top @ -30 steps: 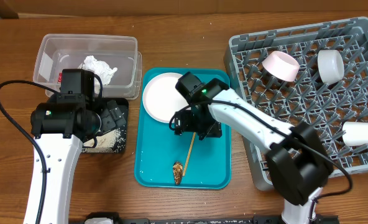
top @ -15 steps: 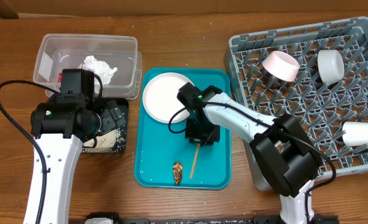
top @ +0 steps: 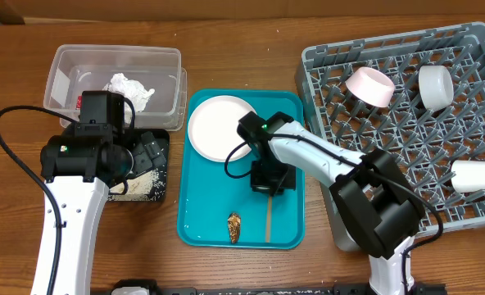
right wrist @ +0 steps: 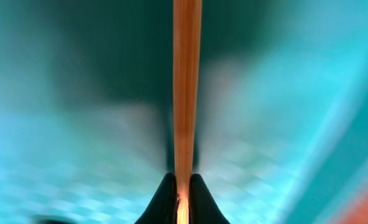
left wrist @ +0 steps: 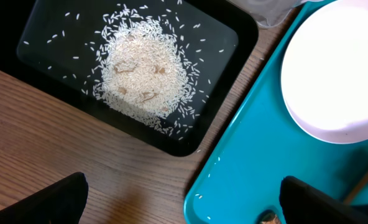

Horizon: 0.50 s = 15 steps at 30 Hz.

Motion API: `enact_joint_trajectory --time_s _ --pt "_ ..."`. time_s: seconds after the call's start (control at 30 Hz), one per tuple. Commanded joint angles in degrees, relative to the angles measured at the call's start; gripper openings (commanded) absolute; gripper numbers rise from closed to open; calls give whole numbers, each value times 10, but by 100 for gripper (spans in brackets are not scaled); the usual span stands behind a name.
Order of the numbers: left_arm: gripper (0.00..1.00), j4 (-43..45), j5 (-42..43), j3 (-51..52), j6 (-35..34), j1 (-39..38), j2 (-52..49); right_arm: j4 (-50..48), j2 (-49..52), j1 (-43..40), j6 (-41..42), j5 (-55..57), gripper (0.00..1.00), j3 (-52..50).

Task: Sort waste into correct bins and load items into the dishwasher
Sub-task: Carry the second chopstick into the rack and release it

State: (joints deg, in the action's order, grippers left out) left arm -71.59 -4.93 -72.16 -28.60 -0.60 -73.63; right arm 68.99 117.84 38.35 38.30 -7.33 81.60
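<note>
Your right tool (right wrist: 183, 199) is closed down to a narrow slit on the chopstick (right wrist: 186, 81), with both dark fingertips pinching its near end. In the right wrist view it is a slim, straight, orange-brown wooden stick with a smooth grain, running directly away from the tips over blurred teal. Whether it is one stick or two pressed together cannot be told. From overhead the chopstick (top: 269, 217) points toward the near edge of the teal tray (top: 201, 221), low over the tray's floor, just right of the small brown oval scrap (top: 235, 227) that lies on the tray. The round white plate (top: 218, 127) sits in the tray's far left corner, apart from the stick. Your left tool (left wrist: 184, 206) is spread wide with nothing between its fingers, hanging over the bench where the black tray (left wrist: 234, 74) and the teal tray nearly meet. The black tray holds a loose heap of white rice (left wrist: 143, 78) with a few pale brown flecks in it and stray grains scattered around. Behind it, the clear tub (top: 115, 54) holds the crumpled white napkin (top: 129, 88). On the right, the grey rack (top: 316, 57) carries a pink bowl (top: 370, 86), a white bowl (top: 435, 86) and a white cup (top: 477, 175) lying on its side.
</note>
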Motion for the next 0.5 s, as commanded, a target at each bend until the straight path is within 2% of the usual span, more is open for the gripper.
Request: enact_joint_trajectory --time_s 0.0,0.27,0.47 --pt "100 0 6 -7 -1 2 -2 27 -74 -27 -29 69 4 42" --pt "100 5 57 -6 -1 2 -2 102 -197 -123 -183 73 4 91" --pt "100 5 82 -6 -2 0 -2 159 -233 -218 -299 73 4 98"
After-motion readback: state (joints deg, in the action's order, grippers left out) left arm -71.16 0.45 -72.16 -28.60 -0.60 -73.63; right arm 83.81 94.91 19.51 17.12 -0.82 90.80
